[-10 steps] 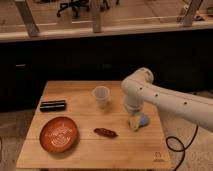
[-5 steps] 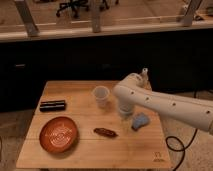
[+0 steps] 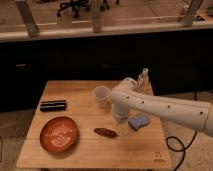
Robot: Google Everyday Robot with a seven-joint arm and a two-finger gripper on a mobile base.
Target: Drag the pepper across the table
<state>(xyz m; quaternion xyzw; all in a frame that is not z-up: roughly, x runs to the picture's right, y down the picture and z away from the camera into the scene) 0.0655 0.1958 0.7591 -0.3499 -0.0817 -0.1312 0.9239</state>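
Note:
The pepper (image 3: 106, 132), a slim dark red-brown piece, lies on the light wooden table (image 3: 125, 152) in front of centre. My white arm reaches in from the right, and its gripper (image 3: 119, 116) points down at the tabletop. The gripper is just behind and to the right of the pepper, apart from it, between the white cup and the blue sponge. The arm's body leaves the gripper's lower end in view.
An orange-brown plate (image 3: 59, 134) sits front left, with a black rectangular bar (image 3: 53, 105) behind it. A white cup (image 3: 101, 95) stands mid-table and a clear bottle (image 3: 144, 80) at the back right. A blue sponge (image 3: 138, 121) lies right of the gripper. A cable (image 3: 177, 145) runs on the floor at right.
The arm has swung left: its end moved from over the blue sponge toward the cup and pepper, uncovering the sponge. The pepper has not moved.

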